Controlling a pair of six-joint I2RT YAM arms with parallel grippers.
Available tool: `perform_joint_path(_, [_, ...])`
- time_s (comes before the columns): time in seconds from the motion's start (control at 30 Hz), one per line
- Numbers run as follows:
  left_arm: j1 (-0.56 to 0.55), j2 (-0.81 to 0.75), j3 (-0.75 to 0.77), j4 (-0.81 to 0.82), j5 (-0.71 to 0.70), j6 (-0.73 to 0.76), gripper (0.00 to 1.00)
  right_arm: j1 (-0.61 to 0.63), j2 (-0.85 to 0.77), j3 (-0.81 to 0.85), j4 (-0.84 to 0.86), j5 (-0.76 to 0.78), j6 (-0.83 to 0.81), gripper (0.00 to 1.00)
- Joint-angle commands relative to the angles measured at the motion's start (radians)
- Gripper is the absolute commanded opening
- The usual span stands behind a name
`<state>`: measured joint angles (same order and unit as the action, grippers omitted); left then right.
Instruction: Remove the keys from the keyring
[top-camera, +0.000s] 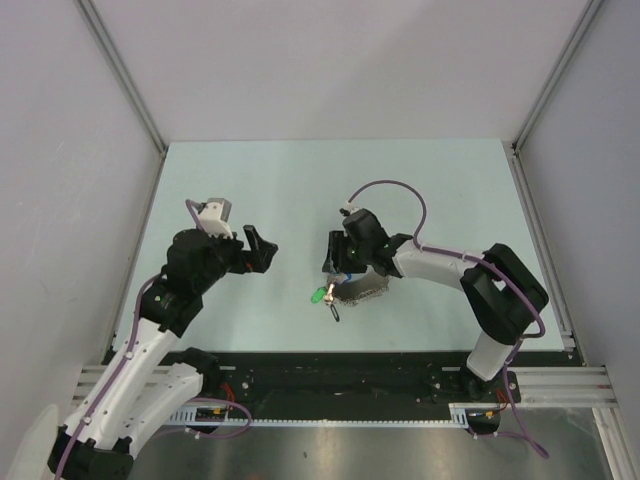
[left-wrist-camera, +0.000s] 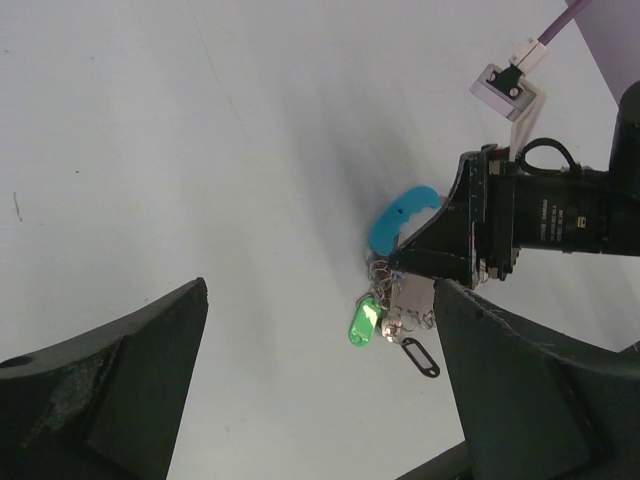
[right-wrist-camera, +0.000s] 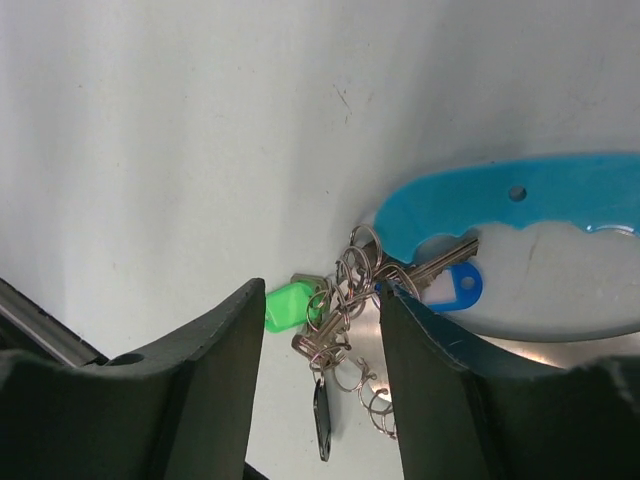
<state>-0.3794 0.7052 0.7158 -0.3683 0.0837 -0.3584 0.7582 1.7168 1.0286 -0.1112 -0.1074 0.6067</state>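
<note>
worktop (top-camera: 300, 180): pale mint-green, smooth and flat; in the wrist views it looks near white, with a few small dark specks.
green tag (top-camera: 318, 296): small, bright plastic, lying on the worktop toward its near side, about midway across.
black tag (top-camera: 335, 311): small, dark and elongated, just beside the green tag on the side toward the near edge.
back wall (top-camera: 350, 60): plain white panel.
frame posts (top-camera: 125, 75): silvery metal bars running up the enclosure's corners.
rail (top-camera: 560, 380): silvery metal profile along the near edge.
</note>
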Motion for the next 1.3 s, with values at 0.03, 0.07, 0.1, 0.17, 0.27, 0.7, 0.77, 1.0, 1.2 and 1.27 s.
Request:
perform_joint_path(0.03, [0.005, -0.003, 0.022, -0.011, -0.07, -0.011, 0.99, 0.044, 0.027, 0.064, -0.083, 0.093, 0.03, 0.52])
perform_joint_path(0.07, [0.005, -0.004, 0.024, -0.012, -0.07, -0.013, 0.98, 0.056, 0.029, 0.067, -0.1, 0.104, 0.057, 0.51])
perform_joint_path(0.1, [0.005, -0.003, 0.025, -0.014, -0.07, -0.016, 0.99, 0.059, 0.029, 0.07, -0.11, 0.107, 0.071, 0.51])
perform_joint_path(0.17, [0.005, -0.003, 0.025, -0.014, -0.073, -0.017, 0.99, 0.069, 0.033, 0.071, -0.123, 0.159, 0.096, 0.51])
perform_joint_path(0.27, [0.005, -0.007, 0.027, -0.018, -0.082, -0.017, 0.99, 0.081, 0.04, 0.073, -0.123, 0.172, 0.114, 0.51])
perform_joint_path(0.7, [0.005, -0.026, 0.027, -0.032, -0.142, -0.019, 0.99, 0.112, 0.096, 0.108, -0.168, 0.268, 0.199, 0.47])
perform_joint_path(0.77, [0.005, -0.03, 0.027, -0.031, -0.141, -0.019, 0.99, 0.116, 0.124, 0.14, -0.189, 0.281, 0.206, 0.46])
perform_joint_path(1.0, [0.005, -0.029, 0.028, -0.029, -0.128, -0.024, 0.99, 0.148, 0.145, 0.179, -0.226, 0.339, 0.206, 0.38])
perform_joint_path(1.2, [0.005, -0.016, 0.03, -0.041, -0.105, -0.03, 0.99, 0.165, 0.161, 0.18, -0.246, 0.364, 0.147, 0.22])
perform_joint_path(1.27, [0.005, -0.003, 0.03, -0.053, -0.098, -0.05, 0.98, 0.176, 0.156, 0.179, -0.214, 0.353, 0.099, 0.13])
